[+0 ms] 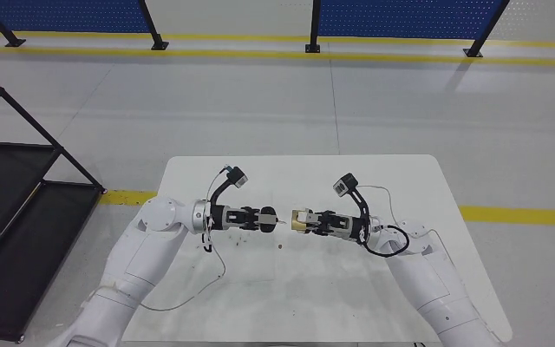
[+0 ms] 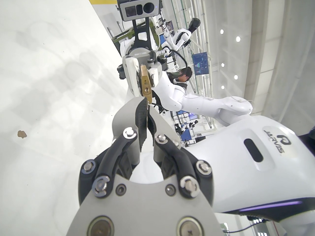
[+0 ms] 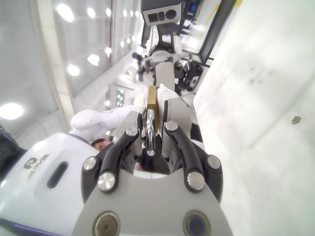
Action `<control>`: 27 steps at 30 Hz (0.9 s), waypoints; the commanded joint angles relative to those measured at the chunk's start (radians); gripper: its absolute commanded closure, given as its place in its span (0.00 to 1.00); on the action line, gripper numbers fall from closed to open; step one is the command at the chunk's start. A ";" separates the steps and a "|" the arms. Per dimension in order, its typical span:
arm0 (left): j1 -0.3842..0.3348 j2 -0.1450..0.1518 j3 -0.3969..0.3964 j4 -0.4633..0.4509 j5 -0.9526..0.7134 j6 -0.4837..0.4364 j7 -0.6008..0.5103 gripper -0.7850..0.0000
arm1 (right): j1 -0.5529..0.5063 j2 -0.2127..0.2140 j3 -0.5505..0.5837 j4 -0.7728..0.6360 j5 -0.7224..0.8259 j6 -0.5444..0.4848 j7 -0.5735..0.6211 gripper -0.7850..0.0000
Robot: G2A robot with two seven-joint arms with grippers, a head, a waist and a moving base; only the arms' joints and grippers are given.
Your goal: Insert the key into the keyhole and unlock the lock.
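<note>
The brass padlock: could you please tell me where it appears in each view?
Top view: padlock mid-picture, in the right hand, facing the key.
Left wrist view: padlock straight ahead, beyond the left hand.
Right wrist view: padlock clamped between the right hand's fingers.
Shared landmark: the white table.

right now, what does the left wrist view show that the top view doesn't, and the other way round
From the left wrist view: the keyhole in the end face of the padlock, facing the left gripper.
From the top view: a gap between the tip of the key and the padlock, and both arms meeting over the middle of the white table.
In both: the left gripper shut on the key, the right gripper shut on the padlock, and a small brown speck on the table.
</note>
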 commanded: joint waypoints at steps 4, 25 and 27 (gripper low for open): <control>-0.003 0.000 0.005 0.009 -0.017 -0.014 0.007 1.00 | 0.000 0.000 0.000 0.000 0.000 0.000 0.000 1.00; -0.006 0.003 0.026 0.022 -0.023 -0.020 0.041 1.00 | -0.038 0.008 0.004 -0.060 -0.075 -0.020 -0.085 1.00; -0.007 0.003 0.029 0.023 -0.023 -0.018 0.043 1.00 | -0.039 0.009 0.004 -0.063 -0.077 -0.026 -0.086 1.00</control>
